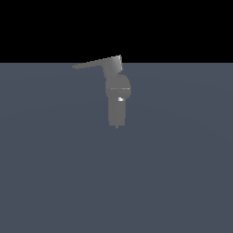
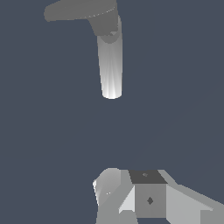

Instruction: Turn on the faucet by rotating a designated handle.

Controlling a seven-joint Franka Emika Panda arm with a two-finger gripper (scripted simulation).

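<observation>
A bare slate-blue floor meets black background. The faucet point(image 1: 118, 93) stands mid-scene, its handle point(image 1: 93, 63) reaching toward the exterior view's left. The gripper point(image 2: 131, 197) is well apart, grip indiscernible. Approach phase: next, reach the handle's tip.

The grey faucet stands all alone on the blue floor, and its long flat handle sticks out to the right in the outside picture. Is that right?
Almost. The faucet does stand alone on the blue floor, but its long flat handle sticks out toward the exterior view's left, not the right. The exterior view shows the blade tapering to a narrow tip on that side.
</observation>
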